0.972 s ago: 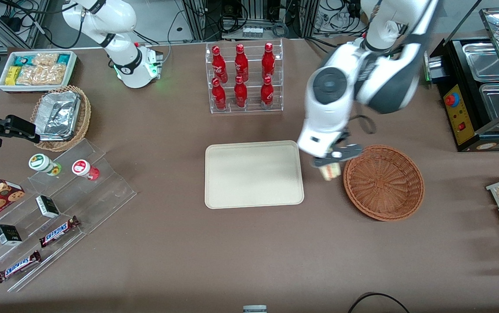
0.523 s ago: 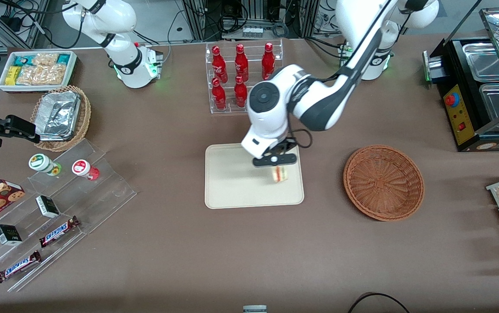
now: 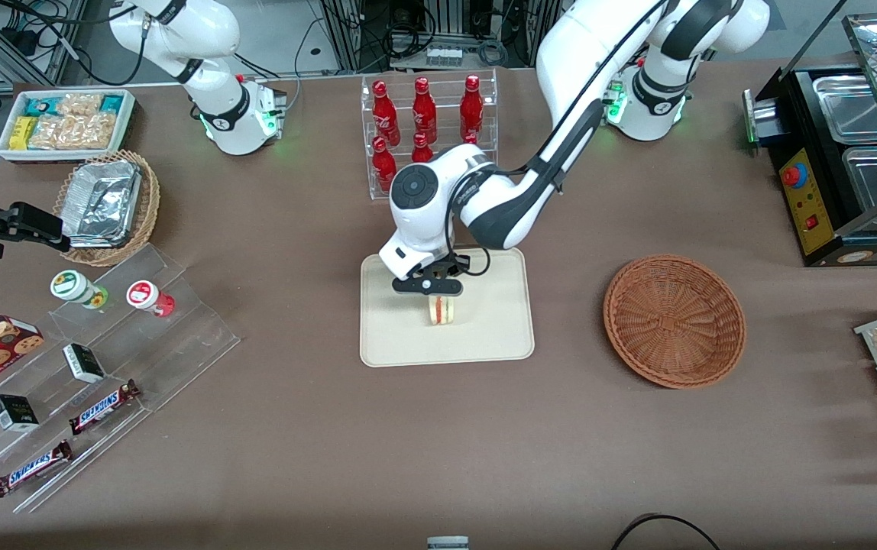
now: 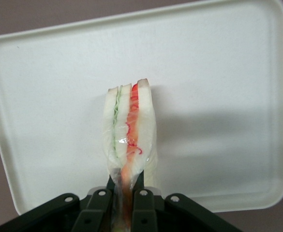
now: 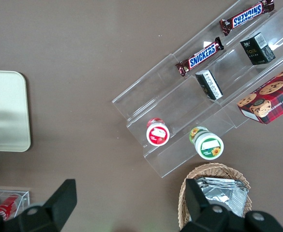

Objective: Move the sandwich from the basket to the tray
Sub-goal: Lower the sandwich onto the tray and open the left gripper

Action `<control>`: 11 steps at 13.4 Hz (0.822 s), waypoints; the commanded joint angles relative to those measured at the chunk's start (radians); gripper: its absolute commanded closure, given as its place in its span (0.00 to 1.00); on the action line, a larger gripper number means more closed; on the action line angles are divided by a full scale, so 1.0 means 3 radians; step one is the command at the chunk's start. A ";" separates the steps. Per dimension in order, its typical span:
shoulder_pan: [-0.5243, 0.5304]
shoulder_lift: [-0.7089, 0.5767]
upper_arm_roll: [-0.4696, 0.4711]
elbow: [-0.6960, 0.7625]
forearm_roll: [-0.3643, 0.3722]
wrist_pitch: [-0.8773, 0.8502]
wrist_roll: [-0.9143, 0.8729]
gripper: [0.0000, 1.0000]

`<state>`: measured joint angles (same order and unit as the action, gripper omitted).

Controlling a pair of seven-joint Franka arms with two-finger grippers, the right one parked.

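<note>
Looking from the front: the gripper (image 3: 438,296) hangs over the middle of the tray (image 3: 484,347), pinching the sandwich (image 3: 442,310) by its upper end so the wedge points down toward the tray floor. Whether the wedge touches the tray cannot be told. The basket (image 3: 674,321) sits well apart, toward the working arm's end of the counter (image 3: 316,435), with nothing in it.

Wrist camera: the fingers (image 4: 98,212) squeeze the sandwich (image 4: 129,130) across its layers; white bread, green and red filling and a clear wrap show. The tray (image 4: 218,58) lies under it, rim visible all around.

Risks, as a judgement: released while on edge, the thin wedge probably topples flat, maybe skidding toward the rim. The wrap could cling to a finger and lift away with it. Pressing down further would crush the bread.

Parked arm's wrist camera: one end of the tray; no sandwich.
</note>
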<state>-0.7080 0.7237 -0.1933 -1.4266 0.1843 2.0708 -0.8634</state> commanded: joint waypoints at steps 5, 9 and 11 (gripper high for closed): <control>-0.0023 0.0114 0.0036 0.0133 0.0183 0.0062 0.0005 0.00; 0.0109 -0.0304 0.0041 0.0138 0.0143 -0.0418 -0.0087 0.00; 0.0283 -0.0595 0.0041 0.0133 0.0071 -0.0658 -0.0215 0.00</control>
<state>-0.6687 0.6484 -0.1785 -1.3581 0.2172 1.9398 -0.8947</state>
